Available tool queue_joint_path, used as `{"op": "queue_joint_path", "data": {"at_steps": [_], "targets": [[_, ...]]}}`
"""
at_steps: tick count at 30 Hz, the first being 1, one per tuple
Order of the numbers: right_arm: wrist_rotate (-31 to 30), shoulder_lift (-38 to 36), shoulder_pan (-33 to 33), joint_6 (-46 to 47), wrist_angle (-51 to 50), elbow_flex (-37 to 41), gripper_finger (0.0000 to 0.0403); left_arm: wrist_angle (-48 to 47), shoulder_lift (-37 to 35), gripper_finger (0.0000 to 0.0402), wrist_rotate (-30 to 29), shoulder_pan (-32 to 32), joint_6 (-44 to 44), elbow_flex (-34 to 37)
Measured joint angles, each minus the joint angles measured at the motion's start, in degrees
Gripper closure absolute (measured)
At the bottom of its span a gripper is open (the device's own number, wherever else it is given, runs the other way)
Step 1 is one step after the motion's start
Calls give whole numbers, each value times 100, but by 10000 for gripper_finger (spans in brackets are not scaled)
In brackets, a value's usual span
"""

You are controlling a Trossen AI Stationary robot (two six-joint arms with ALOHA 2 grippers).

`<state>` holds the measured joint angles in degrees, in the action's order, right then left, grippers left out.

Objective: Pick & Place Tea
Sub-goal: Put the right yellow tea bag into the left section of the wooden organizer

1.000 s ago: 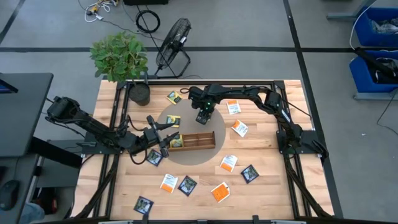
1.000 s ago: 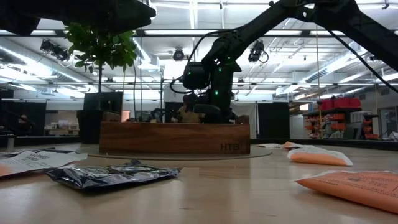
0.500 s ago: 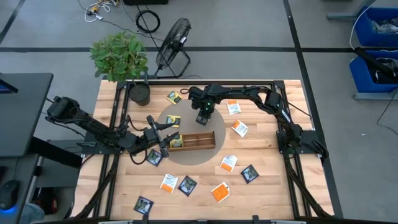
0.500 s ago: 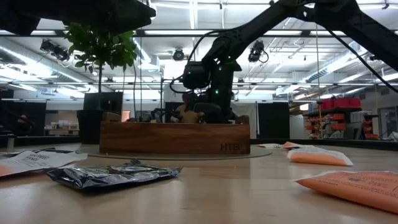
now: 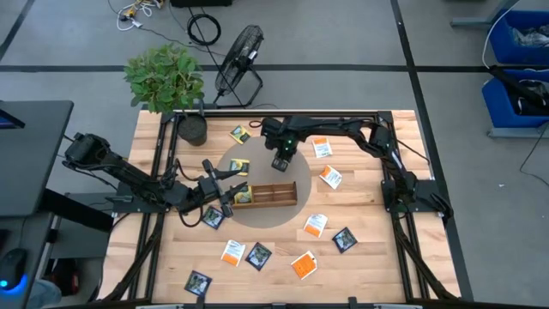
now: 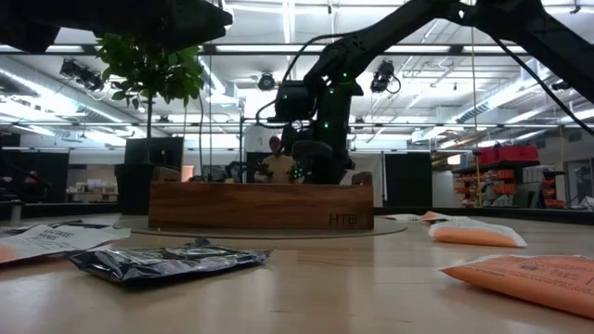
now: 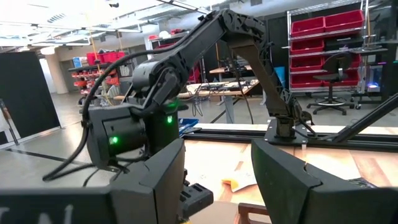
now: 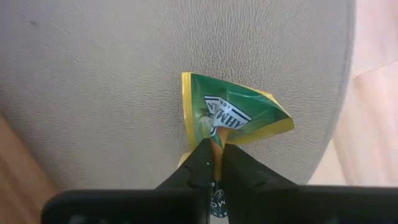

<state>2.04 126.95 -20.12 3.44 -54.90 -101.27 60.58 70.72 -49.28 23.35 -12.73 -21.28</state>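
Leftmost in the high view, the left gripper [image 5: 225, 196] is held high at the left end of the wooden tray [image 5: 266, 194], its fingers [image 7: 292, 177] spread with nothing between them. Just right of centre and above the tray, the right gripper [image 5: 280, 163] hangs over the grey round mat [image 5: 257, 215], its fingers [image 8: 239, 171] pressed together on a yellow-green tea sachet [image 8: 236, 115], which is crumpled and tilted above the mat. Further right and along the lower half of the frame, loose sachets are scattered on the wooden table [image 5: 369, 266]: several orange-and-white ones [image 5: 330, 178] and several dark navy ones [image 5: 344, 239].
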Motion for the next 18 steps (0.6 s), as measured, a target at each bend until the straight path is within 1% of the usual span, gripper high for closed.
{"op": "queue_joint_path", "data": {"at_steps": [11,18], "targets": [[-4,-551,0,41,-23,-2,379,0,0,211,-2,0,-2,0],[-7,-1042,50,69,-49,-9,379,0,0,211,0,0,-59,0]]}}
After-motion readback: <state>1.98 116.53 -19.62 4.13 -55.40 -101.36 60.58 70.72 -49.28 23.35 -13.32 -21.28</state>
